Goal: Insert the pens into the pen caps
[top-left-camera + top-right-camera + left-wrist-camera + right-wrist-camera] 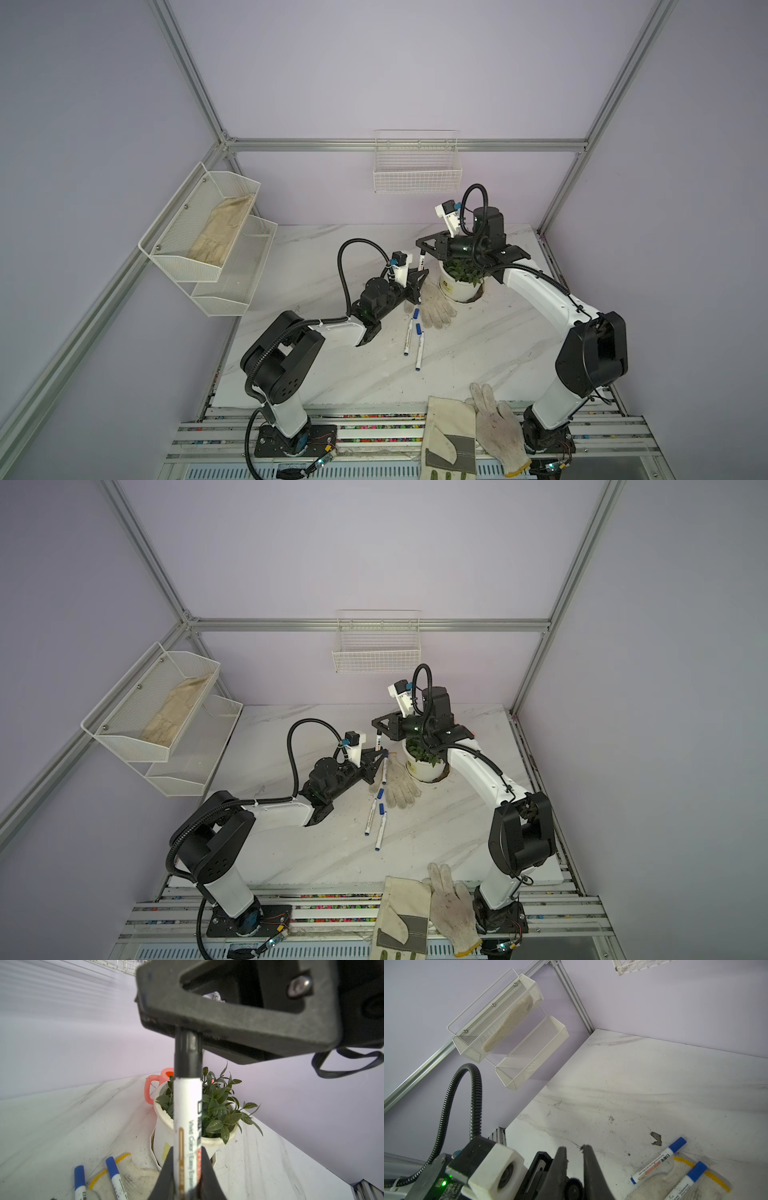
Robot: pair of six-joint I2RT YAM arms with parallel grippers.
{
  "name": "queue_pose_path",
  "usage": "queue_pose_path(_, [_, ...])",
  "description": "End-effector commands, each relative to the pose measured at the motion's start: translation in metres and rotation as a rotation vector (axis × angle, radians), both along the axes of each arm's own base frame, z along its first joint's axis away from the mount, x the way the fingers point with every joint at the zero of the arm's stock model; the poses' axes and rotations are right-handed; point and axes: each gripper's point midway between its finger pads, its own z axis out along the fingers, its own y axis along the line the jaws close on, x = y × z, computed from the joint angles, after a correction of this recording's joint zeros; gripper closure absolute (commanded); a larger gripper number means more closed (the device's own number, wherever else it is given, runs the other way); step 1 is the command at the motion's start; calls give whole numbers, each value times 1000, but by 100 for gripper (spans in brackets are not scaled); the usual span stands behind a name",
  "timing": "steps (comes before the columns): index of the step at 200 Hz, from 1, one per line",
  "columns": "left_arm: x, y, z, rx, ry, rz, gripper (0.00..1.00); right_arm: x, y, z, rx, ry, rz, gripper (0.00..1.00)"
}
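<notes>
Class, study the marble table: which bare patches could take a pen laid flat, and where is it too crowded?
Bare: the table between the loose pens and the right arm; the strip between those pens and the front gloves; the far-left corner below the wall shelf. Crowded: beside the plant pot, where a knitted glove and pens bunch together.

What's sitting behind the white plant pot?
A coral-pink handled container shows behind the plant pot; the pot and the held pen cover most of it.

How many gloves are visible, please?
4, perhaps more hidden: one glove in the upper basket, another glove beside the pot, a knitted glove and work glove at the table front.
</notes>
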Motion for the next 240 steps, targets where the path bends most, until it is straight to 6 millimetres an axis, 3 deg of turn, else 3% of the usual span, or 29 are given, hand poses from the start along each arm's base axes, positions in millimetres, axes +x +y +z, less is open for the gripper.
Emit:
queue_pose_path(1, [7,20,98,-174,-247,36,100,-21,1,-71,-103,234,70,92])
queue_pose_path(25, [18,50,133,-328,-288,40,100,-25,-1,-91,-133,292,71,98])
queue_pose_path(50, [17,79,170,-492,-342,-77,100,-30,-1,-102,-149,331,98,100])
queue_pose_path(91, [9,93,207,-579,-370,-317,100,-40,-1,-108,-182,341,138,100])
queue_pose_path(108, [4,91,213,-538,-433,-304,100,-46,1,-118,-251,325,134,100])
queue_pose_path(137, [15,88,214,-455,-455,-160,100,-59,9,-137,-395,285,147,100])
queue_pose_path(186, [21,66,211,-207,-521,87,100,-70,19,-147,-503,225,178,100])
queue_pose_path(240, [28,89,227,-272,-540,247,100,-59,16,-163,-594,217,115,100])
